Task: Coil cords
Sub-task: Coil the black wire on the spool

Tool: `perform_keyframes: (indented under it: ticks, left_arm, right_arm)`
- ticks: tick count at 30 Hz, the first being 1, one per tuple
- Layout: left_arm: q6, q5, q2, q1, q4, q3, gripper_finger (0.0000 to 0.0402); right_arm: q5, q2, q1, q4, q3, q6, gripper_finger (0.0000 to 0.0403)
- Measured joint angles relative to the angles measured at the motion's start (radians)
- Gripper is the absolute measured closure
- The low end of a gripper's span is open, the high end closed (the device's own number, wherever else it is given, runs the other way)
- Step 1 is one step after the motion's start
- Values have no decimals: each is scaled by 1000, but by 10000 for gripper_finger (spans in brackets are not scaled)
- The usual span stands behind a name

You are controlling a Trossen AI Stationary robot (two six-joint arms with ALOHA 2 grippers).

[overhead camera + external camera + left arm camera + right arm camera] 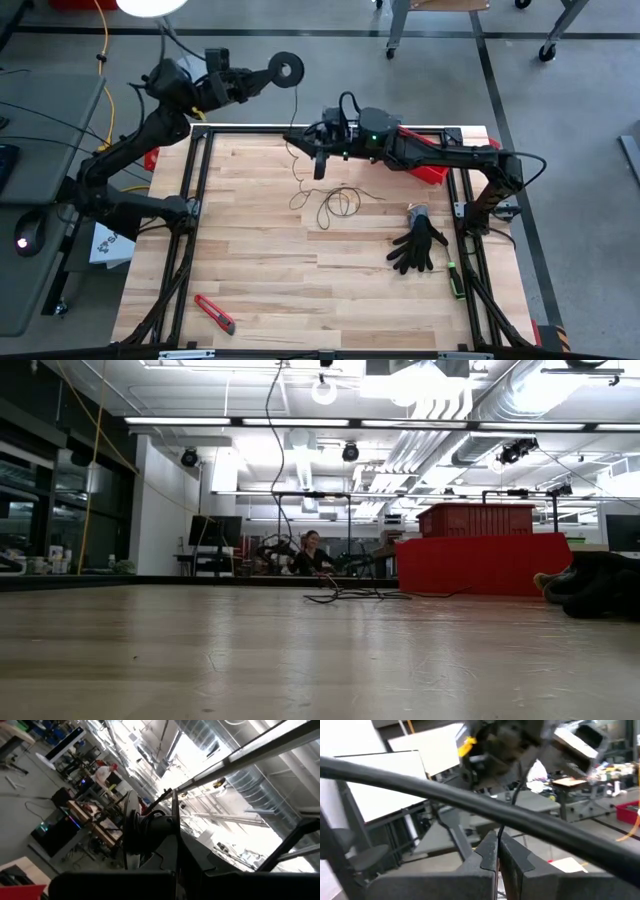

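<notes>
The round black spool [288, 68] hangs beyond the table's far edge at the left, with my left gripper [274, 73] shut on it. It shows edge-on in the left wrist view [131, 825]. The thin dark cord [297, 105] runs from the spool to my right gripper [299, 135], which is shut on it over the table's far edge. From there the cord drops to loose loops [338, 203] lying on the wood. In the low view the cord [274, 450] comes down from above to this pile [345, 596]. My left gripper pinches the spool at the rim nearest the arm [277, 72] between its two fingers. The fingers come about level from the left. The spool is lifted clear, its flat face up. My right gripper pinches the cord [500, 831] between its two fingertips [487, 852]. The fingers lie about level, pointing toward the table's left, across the cord. One stretch rises toward the spool; the other hangs slack to the loops on the table.
A red bin [430, 165] stands at the far right. A black glove [420, 245] and a small grey thing [416, 212] lie at the right, a green tool [455, 278] by the right edge, a red knife [215, 313] near left. A thick black cable [470, 802] crosses the right wrist view.
</notes>
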Motion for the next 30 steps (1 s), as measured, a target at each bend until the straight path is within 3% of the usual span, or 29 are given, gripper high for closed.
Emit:
perform_keyframes:
  ticks: [6,18,30]
  left_arm:
    - [-58,-92,40,-91,45,0,401]
    - [-142,-165,79,-186,100,0,401]
    - [-371,-202,77,-297,113,0,401]
  right_arm:
    - [-19,0,27,5,0,-30,403]
    - [-77,0,29,5,0,-53,403]
    - [-127,0,30,109,0,-114,403]
